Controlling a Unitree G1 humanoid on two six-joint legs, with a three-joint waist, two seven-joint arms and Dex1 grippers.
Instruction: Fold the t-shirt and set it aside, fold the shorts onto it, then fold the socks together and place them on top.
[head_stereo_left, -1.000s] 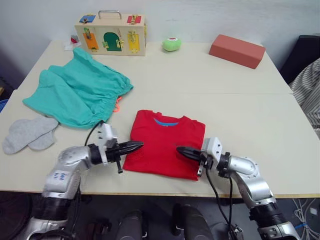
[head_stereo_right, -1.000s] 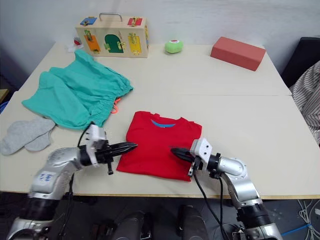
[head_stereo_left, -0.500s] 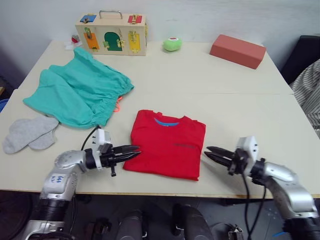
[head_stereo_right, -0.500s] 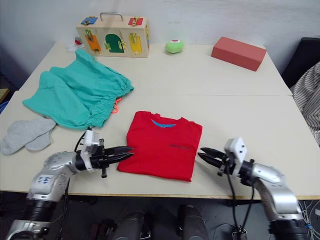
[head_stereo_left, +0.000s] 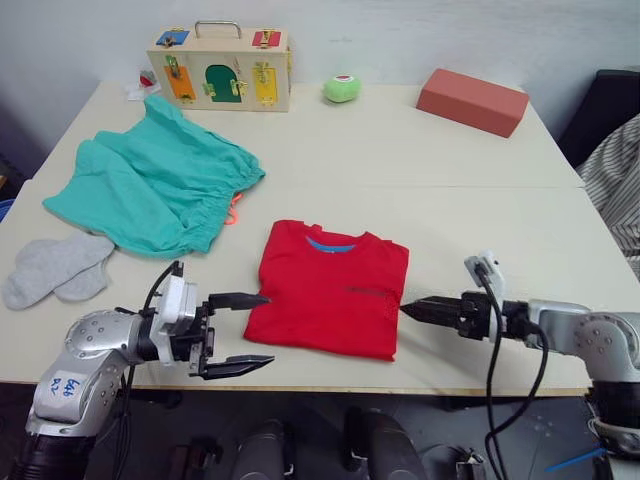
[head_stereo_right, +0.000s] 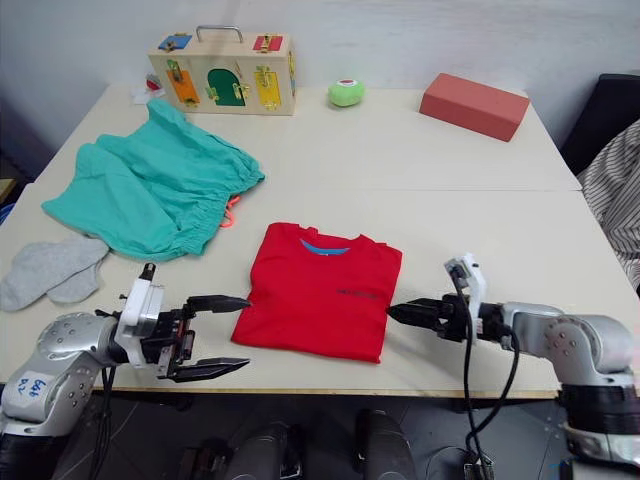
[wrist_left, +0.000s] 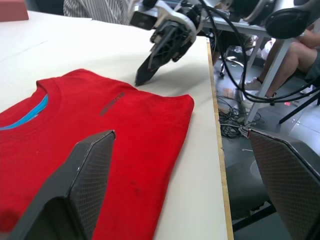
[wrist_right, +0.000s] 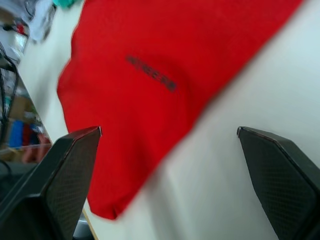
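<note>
Folded t-shirt flat, collar toward table's far edge

Lab: floor cables, test props on table.

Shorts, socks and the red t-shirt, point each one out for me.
shorts (head_stereo_left: 150, 195), left eye view, middle of the cloth.
socks (head_stereo_left: 55, 268), left eye view, where the pair overlaps.
t-shirt (head_stereo_right: 320, 305), right eye view, chest.

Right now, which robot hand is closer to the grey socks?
Left. The left gripper sits at the near table edge, not far from the socks. The right gripper is beyond the red t-shirt, much farther away.
</note>
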